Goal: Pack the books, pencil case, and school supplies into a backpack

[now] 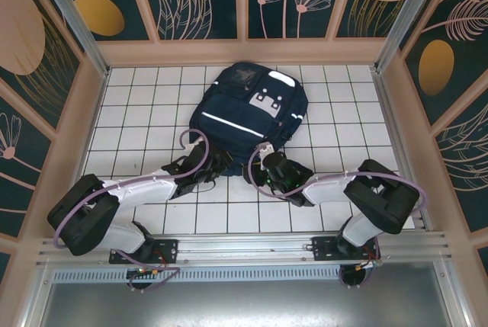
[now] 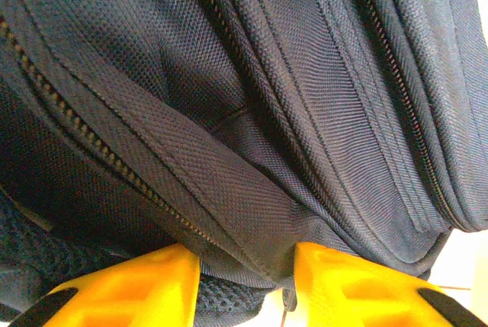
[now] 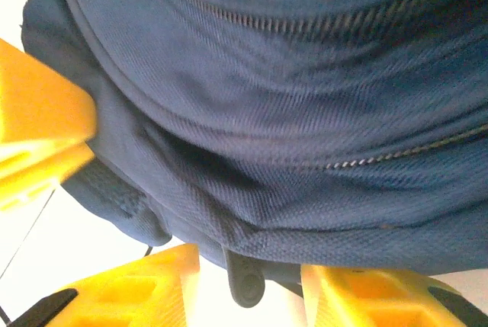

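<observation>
The left gripper (image 2: 248, 257) has its yellow jaws partly apart, with a fold of navy fabric between them; whether they pinch it cannot be told. The right gripper (image 3: 250, 264) has its jaws partly open and closing, a dark zipper pull (image 3: 245, 283) hanging in the gap untouched. Both meet at the near edge of the backpack (image 1: 244, 106), which lies flat mid-table (image 1: 145, 113). The left arm (image 1: 130, 193) and right arm (image 1: 343, 186) stretch low and inward, elbows out.
</observation>
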`<state>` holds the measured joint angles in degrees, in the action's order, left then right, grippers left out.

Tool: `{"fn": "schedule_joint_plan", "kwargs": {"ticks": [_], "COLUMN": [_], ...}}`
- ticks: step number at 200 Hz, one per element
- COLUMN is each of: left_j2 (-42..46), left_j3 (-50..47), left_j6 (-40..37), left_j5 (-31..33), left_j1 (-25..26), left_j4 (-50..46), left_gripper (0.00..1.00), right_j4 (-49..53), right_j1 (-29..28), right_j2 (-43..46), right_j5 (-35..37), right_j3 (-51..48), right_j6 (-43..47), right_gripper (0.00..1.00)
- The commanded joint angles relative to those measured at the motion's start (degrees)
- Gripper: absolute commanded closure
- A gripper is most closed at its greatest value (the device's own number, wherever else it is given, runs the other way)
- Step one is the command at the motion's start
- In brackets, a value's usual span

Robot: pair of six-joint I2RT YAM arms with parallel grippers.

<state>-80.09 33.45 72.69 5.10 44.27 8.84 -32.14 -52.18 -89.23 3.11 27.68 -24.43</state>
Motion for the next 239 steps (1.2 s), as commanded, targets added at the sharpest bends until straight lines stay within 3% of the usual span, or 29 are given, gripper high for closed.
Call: {"fn": "schedule_joint_plan", "kwargs": {"ticks": [1, 85, 113, 131, 157, 206, 239], "left_j2": [0.34, 0.38, 1.10, 1.52, 2.61, 7.70, 13.58], "left_j3": [1.09, 1.15, 0.85, 0.74, 0.78, -1.73, -4.12], "left_j6": [-0.33, -0.04, 0.00, -0.12, -0.61, -0.85, -1.52], "left_j5": [0.46, 0.17, 0.82, 1.91, 4.20, 9.33, 11.29], "left_j1": [0.12, 0.16, 0.10, 0.12, 0.04, -0.69, -2.57], "left_j4": [0.74, 1.22, 1.12, 0.59, -1.41, -4.01, -7.23], "left_gripper": [0.61, 0.62, 0.65, 0.72, 1.00, 1.00, 1.00], "right_j4": [-0.99, 2.34, 2.79, 3.09, 4.72, 9.26, 12.71], "right_j1": [-0.43, -1.12, -1.34, -1.34, -1.34, -0.78, 3.40], "right_j2": [-2.74, -7.87, -7.83, -5.94, -1.47, 6.30, 8.64], "right_j5": [-1.80, 5.90, 8.46, 10.31, 12.63, 16.56, 18.28], "right_j3": [2.27, 6.34, 5.69, 4.39, 2.19, -1.76, -3.31], "right_j6": [1.70, 1.80, 1.16, 0.49, -0.49, -2.53, -4.63], "right_gripper": [0.61, 0.76, 1.00, 1.00, 1.00, 1.00, 1.00]}}
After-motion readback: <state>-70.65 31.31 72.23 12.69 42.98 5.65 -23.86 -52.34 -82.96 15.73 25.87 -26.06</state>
